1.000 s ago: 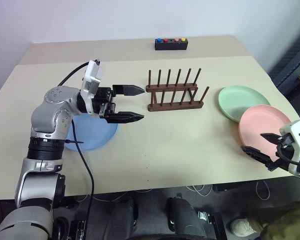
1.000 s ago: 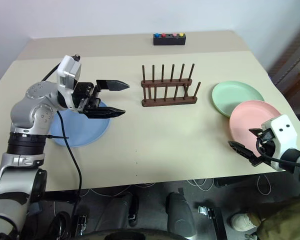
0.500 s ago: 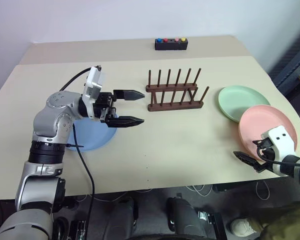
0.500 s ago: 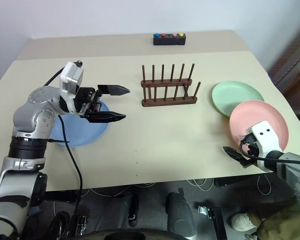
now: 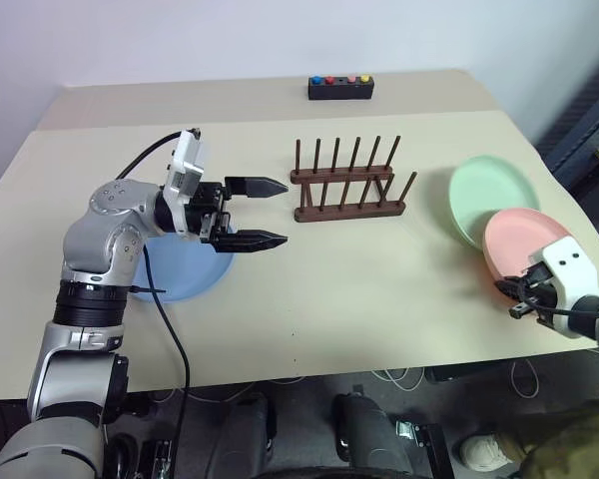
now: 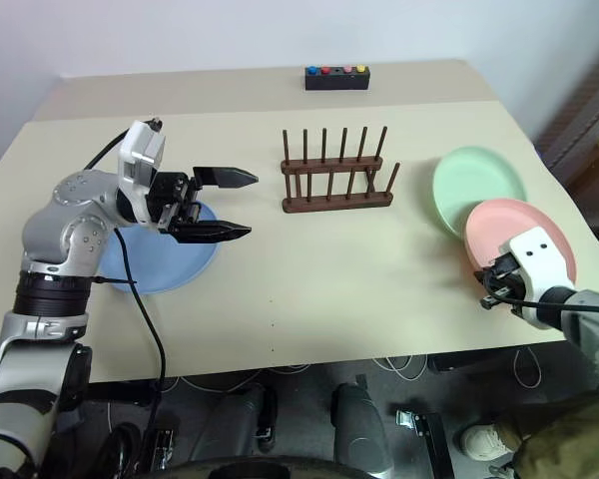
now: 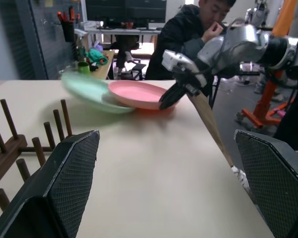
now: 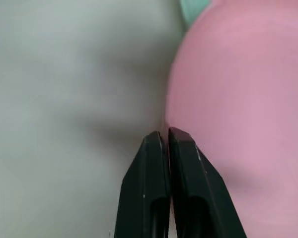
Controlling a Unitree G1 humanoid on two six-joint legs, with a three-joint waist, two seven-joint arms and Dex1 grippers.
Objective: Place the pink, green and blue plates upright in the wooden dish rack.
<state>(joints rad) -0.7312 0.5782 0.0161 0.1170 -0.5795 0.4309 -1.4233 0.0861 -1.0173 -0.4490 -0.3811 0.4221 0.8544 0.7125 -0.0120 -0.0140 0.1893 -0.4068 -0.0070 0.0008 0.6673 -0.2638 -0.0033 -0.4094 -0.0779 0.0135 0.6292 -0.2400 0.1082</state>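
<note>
While the left gripper [image 5: 272, 213] is held wide open and empty, the right gripper's fingers [image 8: 161, 148] are pinched on the pink plate [image 5: 524, 239] rim — near the tabletop's right edge.

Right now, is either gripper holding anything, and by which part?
The right gripper is shut on the near rim of the pink plate, which overlaps the green plate. The left gripper is open and holds nothing.

Dark wooden dish rack [image 5: 346, 182], matt table [image 5: 379, 279]
</note>
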